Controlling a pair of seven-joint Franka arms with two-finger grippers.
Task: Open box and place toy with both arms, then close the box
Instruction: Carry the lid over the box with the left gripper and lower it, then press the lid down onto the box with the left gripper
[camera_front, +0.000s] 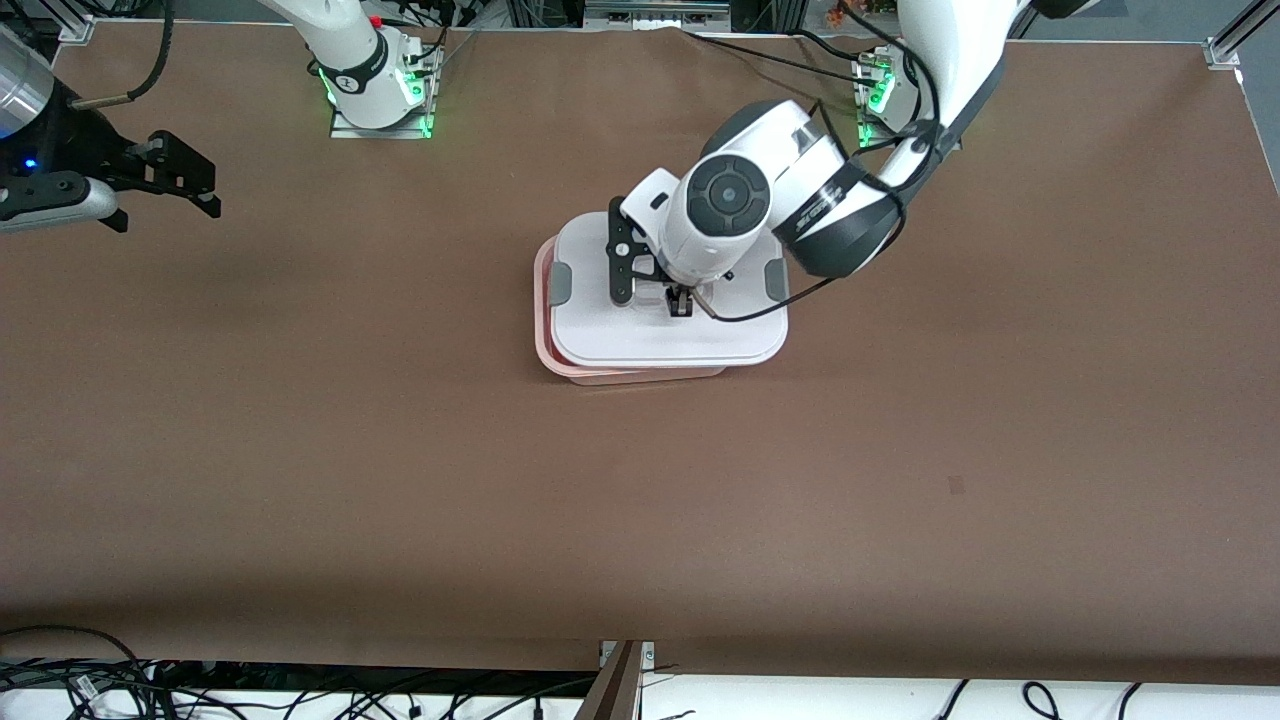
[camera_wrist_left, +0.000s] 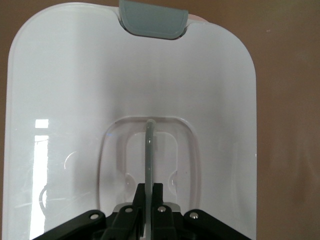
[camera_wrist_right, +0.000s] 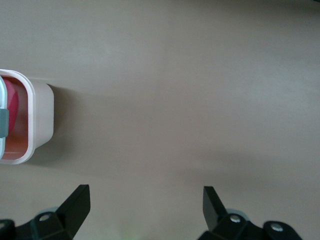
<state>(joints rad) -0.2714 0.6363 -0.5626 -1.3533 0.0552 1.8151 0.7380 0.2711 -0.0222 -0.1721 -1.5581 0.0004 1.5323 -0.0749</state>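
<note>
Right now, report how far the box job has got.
Done: the toy looks to be in the box; something bright pink shows inside its base in the right wrist view. In hand: the left gripper is shut on the handle of the lid, which sits offset over the base, not seated. Left: settling the lid square and closing the grey clips. The right gripper waits open over the right arm's end of the table.
</note>
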